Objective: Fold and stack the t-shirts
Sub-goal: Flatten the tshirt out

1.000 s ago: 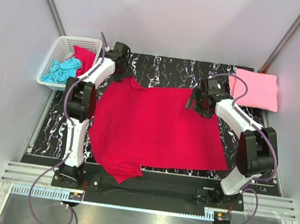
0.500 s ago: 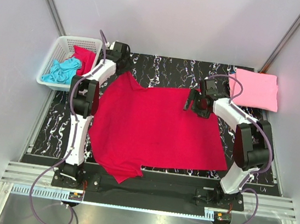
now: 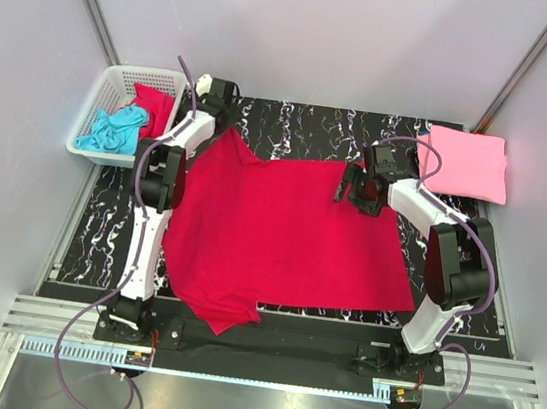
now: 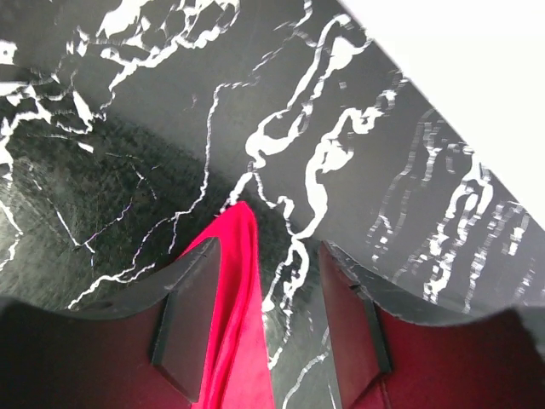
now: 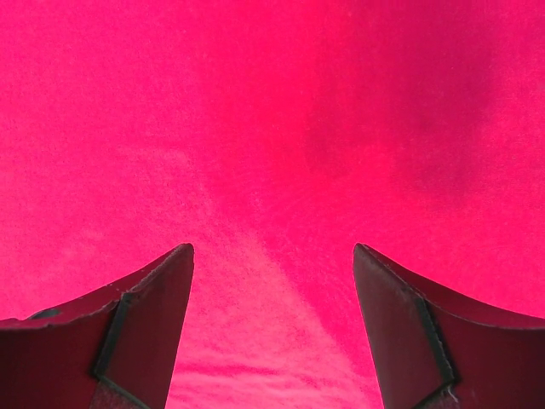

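Note:
A crimson t-shirt (image 3: 285,231) lies spread flat on the black marbled mat (image 3: 304,128). My left gripper (image 3: 226,123) is at the shirt's far left corner. In the left wrist view it (image 4: 264,315) is open, and a pointed tip of the crimson fabric (image 4: 237,256) lies between the jaws, close to the left finger (image 4: 187,332). My right gripper (image 3: 349,189) is open over the shirt's far right edge. In the right wrist view it (image 5: 271,256) hangs above flat crimson cloth (image 5: 272,128). A folded light pink t-shirt (image 3: 464,161) lies at the far right.
A white lattice basket (image 3: 119,78) stands at the far left and holds a turquoise shirt (image 3: 112,129) and a red shirt (image 3: 153,108). Grey walls close in the back and sides. The arm bases stand on the near rail (image 3: 265,347).
My left gripper has moved a little farther back along the shirt's far left corner, and that corner now points farther back. My right gripper has shifted slightly left.

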`<action>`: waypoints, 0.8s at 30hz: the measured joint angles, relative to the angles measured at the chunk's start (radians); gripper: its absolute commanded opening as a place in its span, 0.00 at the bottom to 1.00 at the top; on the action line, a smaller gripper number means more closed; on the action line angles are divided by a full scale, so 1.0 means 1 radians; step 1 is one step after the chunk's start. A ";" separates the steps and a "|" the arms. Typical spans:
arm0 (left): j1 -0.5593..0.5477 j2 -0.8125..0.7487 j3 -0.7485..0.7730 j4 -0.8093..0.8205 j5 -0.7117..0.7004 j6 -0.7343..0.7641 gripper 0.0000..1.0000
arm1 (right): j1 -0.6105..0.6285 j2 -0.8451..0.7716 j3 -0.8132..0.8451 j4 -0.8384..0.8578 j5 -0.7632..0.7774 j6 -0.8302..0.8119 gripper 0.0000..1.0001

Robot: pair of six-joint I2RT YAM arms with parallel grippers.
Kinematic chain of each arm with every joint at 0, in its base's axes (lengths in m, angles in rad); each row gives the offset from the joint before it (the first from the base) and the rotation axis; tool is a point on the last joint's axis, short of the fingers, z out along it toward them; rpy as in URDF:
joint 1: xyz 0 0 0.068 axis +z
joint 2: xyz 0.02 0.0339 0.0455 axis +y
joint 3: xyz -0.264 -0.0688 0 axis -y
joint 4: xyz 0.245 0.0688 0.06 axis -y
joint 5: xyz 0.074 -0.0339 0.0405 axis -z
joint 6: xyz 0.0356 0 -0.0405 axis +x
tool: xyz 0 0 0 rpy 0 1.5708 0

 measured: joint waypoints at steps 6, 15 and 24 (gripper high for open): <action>-0.005 0.032 0.007 -0.047 -0.014 -0.040 0.49 | -0.008 -0.020 -0.001 0.001 0.000 0.001 0.81; -0.010 0.048 0.027 -0.068 -0.024 -0.070 0.32 | -0.012 -0.038 -0.002 0.005 -0.001 0.002 0.80; -0.011 0.074 0.071 -0.056 -0.020 -0.073 0.52 | -0.012 -0.038 -0.018 0.005 -0.001 0.003 0.79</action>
